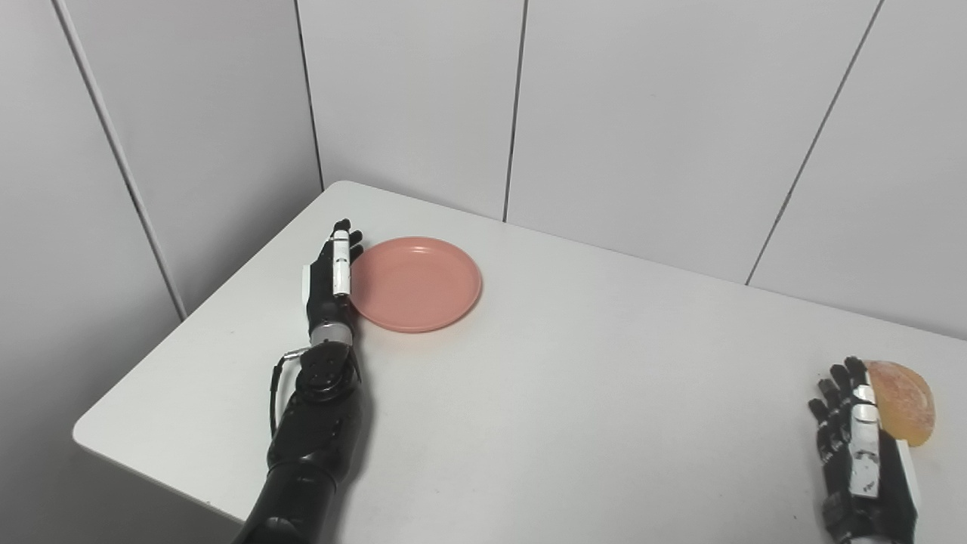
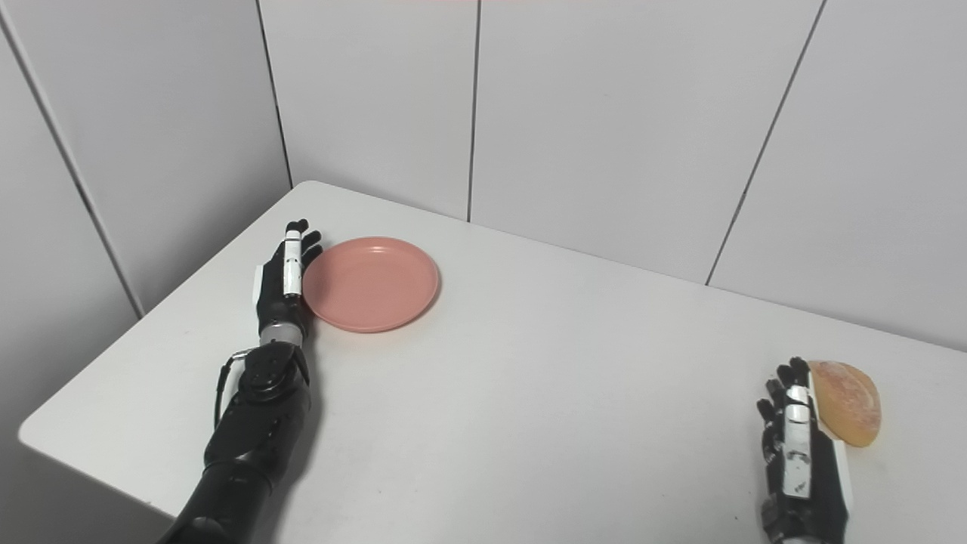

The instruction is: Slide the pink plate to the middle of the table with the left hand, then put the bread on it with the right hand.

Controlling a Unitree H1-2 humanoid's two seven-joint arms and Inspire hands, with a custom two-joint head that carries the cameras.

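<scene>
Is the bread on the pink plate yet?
No, the bread lies on the table at the far right beside the right hand, while the pink plate sits bare by the left hand.

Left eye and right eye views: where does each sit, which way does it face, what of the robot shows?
Left eye view: on the head, looking down at the white table and wall panels; both arms enter from the bottom edge, left hand against the pink plate, right hand beside the bread.
Right eye view: head camera set a little to the right, same downward aim; same arms and hands.
Shared: plate, bread, both hands, table, each sitting further left in the right eye view.
</scene>
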